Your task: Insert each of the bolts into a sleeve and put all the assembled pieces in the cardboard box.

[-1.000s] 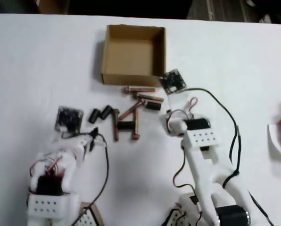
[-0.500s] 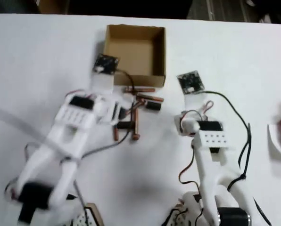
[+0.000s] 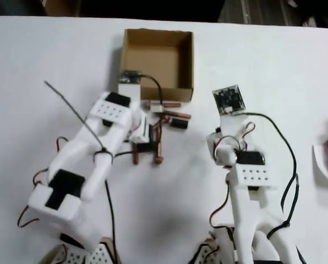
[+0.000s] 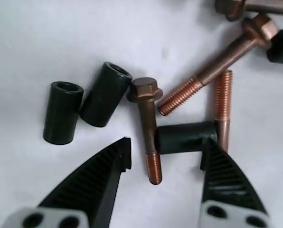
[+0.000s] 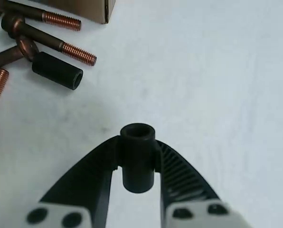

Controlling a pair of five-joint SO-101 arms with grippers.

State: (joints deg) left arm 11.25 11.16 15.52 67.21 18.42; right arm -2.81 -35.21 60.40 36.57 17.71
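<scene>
While the right jaws clamp a sleeve (image 5: 137,161), the left jaws stand apart astride a bolt (image 4: 146,126), its head pointing away from them.

No legible text: cardboard box (image 3: 172,92) blank, bolts (image 4: 146,118), sleeves (image 4: 61,112) unmarked.

1. Bolts (image 4: 147,124): copper-brown.
2. Sleeves (image 4: 61,112): plain black.
3. Cardboard box (image 3: 153,92): tan.
4. Counter (image 3: 274,60): white.
5. Left end effector (image 4: 166,149), right end effector (image 5: 137,166): black ribbed fingers (image 4: 99,185), white bases.
</scene>
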